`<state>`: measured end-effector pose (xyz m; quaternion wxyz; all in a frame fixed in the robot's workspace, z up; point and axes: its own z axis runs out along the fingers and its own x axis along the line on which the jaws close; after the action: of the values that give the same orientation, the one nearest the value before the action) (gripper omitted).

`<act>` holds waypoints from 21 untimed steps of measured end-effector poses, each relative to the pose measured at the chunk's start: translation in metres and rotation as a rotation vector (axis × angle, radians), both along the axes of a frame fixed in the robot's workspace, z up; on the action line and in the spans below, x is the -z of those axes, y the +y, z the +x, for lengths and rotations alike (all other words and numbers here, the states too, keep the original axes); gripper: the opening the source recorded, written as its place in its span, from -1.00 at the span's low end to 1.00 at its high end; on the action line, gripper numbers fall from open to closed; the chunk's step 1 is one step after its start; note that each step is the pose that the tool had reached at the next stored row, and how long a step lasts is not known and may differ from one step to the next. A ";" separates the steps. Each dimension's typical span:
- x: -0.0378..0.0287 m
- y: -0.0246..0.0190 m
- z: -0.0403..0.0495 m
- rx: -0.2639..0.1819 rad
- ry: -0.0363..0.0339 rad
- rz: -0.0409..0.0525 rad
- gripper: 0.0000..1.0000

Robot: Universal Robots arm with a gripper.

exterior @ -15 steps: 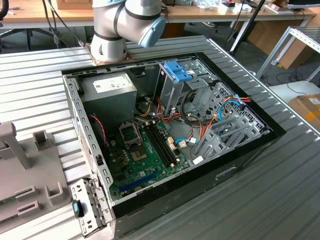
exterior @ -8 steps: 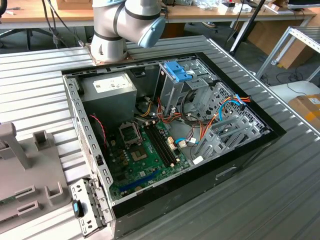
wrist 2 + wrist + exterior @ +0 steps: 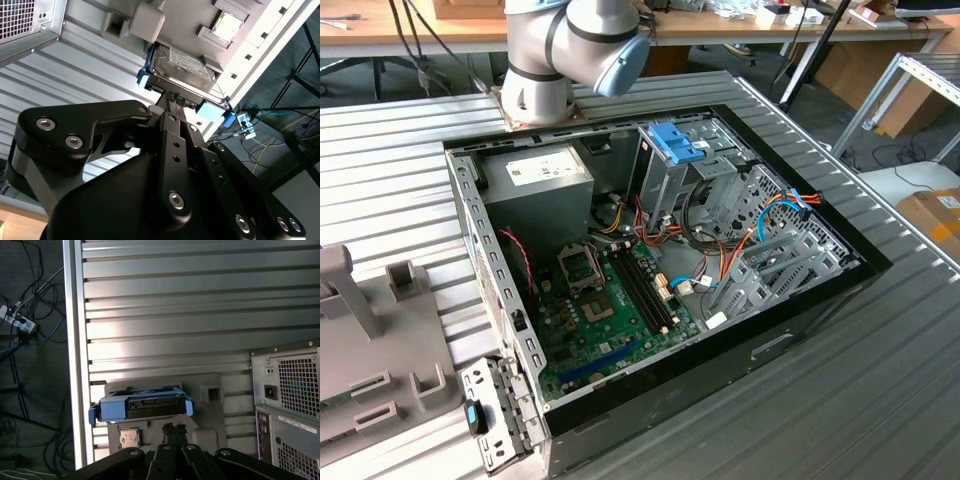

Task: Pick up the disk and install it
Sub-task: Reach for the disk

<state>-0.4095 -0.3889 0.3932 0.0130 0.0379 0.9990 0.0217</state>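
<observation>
The disk (image 3: 142, 407) is a grey metal drive in a bright blue carrier frame. It rests in a grey holder (image 3: 210, 390) on the ribbed table. In the second wrist view the disk (image 3: 187, 67) shows its labelled grey face and blue corners. My gripper (image 3: 173, 428) hangs just short of the disk's near edge, and in the second wrist view the gripper (image 3: 175, 101) points at the disk's connector side. The two black fingers stand close together, shut, with nothing between them and not touching the disk.
An open computer case (image 3: 660, 270) lies on the table with a metal drive cage (image 3: 670, 185) topped by a blue plastic tab (image 3: 675, 140). The arm (image 3: 570, 50) rises behind it. The grey holder (image 3: 380, 340) sits at the exterior view's left. A processor chip (image 3: 130, 436) lies in the holder.
</observation>
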 end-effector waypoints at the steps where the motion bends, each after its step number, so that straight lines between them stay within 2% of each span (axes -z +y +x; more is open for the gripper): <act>1: 0.0000 0.0001 -0.0065 0.000 -0.0001 0.0000 -0.79; 3: 0.0000 0.0009 -0.0146 0.000 0.0000 -0.0001 -0.79; 5: 0.0000 0.0023 -0.0191 0.000 0.0000 0.0000 -0.79; 9: 0.0002 0.0090 -0.0293 0.000 0.0000 0.0000 -0.79; 13: 0.0007 0.0090 -0.0429 0.000 0.0000 0.0000 -0.79; 15: 0.0007 0.0090 -0.0430 0.000 0.0000 0.0000 -0.79; 16: 0.0007 0.0093 -0.0432 0.000 0.0000 -0.0077 -0.79; 17: 0.0008 0.0099 -0.0427 0.000 0.0025 -0.0298 -0.79; 18: 0.0008 0.0100 -0.0423 0.000 0.0061 -0.0383 -0.79; 20: 0.0008 0.0103 -0.0415 0.000 0.0124 -0.0388 -0.79; 21: 0.0009 0.0108 -0.0409 0.000 0.0239 -0.0388 -0.79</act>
<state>-0.4504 -0.3781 0.3923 0.0018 0.0378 0.9993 0.0019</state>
